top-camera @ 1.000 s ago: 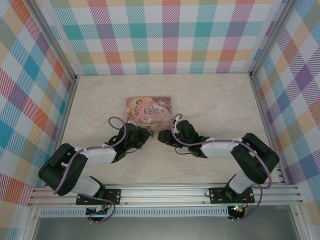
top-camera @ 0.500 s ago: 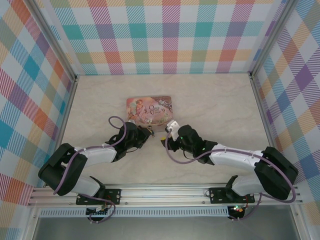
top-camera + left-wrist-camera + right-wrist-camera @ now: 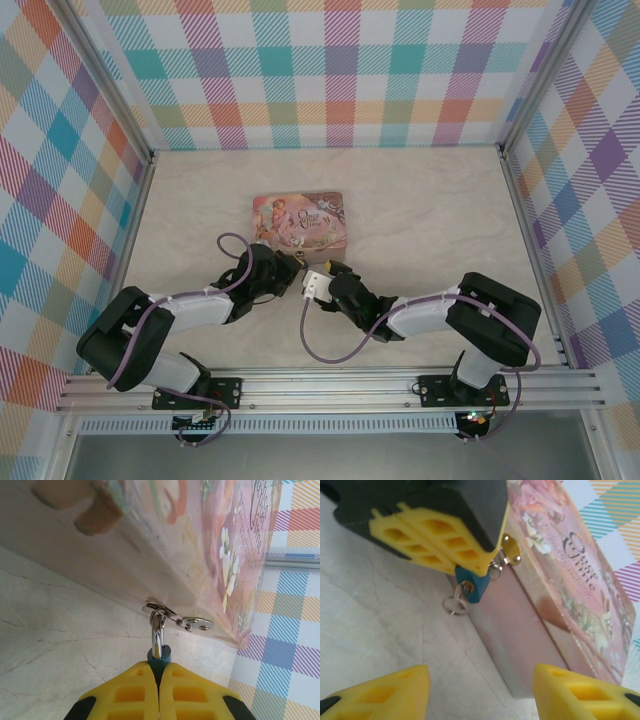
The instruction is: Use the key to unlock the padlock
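While the left end effector (image 3: 159, 669) is clamped on the blue-teal body of the padlock (image 3: 159, 656), we see in the left wrist view that the shackle passes through the metal hasp (image 3: 176, 619) on the side of the pink tin (image 3: 210, 555). The padlock is low in the centre of that frame, pulled a little away from the tin wall.

In the right wrist view the padlock is in the upper centre of the frame, under the yellow fingers that hold it. The key (image 3: 461, 594) seems to sit in its keyhole already, with a small wire ring hanging down on the left side. We cannot tell how deep it sits. The right end effector (image 3: 480, 692) has its two fingers wide apart at the bottom corners of the frame, and it touches nothing.

We judge that the step in hand is to take the key and turn it. To do it well, we should bring the right fingers forward along the line of the keyhole and close them on the flat head of the key, not on the loose ring, which would only swing. The left side must hold the body firm against the turn. The light desk (image 3: 380, 625) is near below, so the approach must be level.
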You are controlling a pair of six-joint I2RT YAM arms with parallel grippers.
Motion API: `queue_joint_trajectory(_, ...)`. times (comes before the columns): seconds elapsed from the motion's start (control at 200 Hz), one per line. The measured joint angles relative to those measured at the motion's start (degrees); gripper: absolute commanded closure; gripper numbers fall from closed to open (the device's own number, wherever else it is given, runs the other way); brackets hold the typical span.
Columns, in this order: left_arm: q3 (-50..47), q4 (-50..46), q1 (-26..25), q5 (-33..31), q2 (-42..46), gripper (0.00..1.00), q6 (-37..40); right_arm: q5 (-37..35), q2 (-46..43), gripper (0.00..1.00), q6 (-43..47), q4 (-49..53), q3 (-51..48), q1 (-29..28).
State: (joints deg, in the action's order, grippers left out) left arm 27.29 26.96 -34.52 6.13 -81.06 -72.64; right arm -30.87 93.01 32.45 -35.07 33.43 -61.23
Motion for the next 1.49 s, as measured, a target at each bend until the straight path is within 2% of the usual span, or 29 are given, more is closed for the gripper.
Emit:
queue_joint_trajectory(0.22, 0.1, 0.0, 0.0, 0.1, 0.0, 1.0, 0.0, 1.4, 1.2, 0.54, -0.7, -1.0, 1.7, 0.0)
queue_joint_trajectory(0.66, 0.3, 0.0, 0.0, 0.3, 0.0, 1.0, 0.0, 2.4, 5.7, 0.59, -1.8, -3.2, 5.0, 0.0)
queue_joint_trajectory(0.955, 0.3, 0.0, 0.0, 0.3, 0.0, 1.0, -0.5, 2.3, 8.0, 0.68, -2.1, -6.1, 6.7, 0.0)
queue_joint_trajectory(1.285, 0.4, -0.3, 0.0, -0.4, 0.0, 1.0, -0.7, 1.5, 9.2, 0.81, -4.2, -6.7, 7.5, 0.0)
queue_joint_trajectory(1.495, 0.5, 0.0, 0.0, -0.9, 0.0, 1.0, -1.1, 2.2, 9.3, 1.0, -6.0, -6.8, 7.5, 0.1)
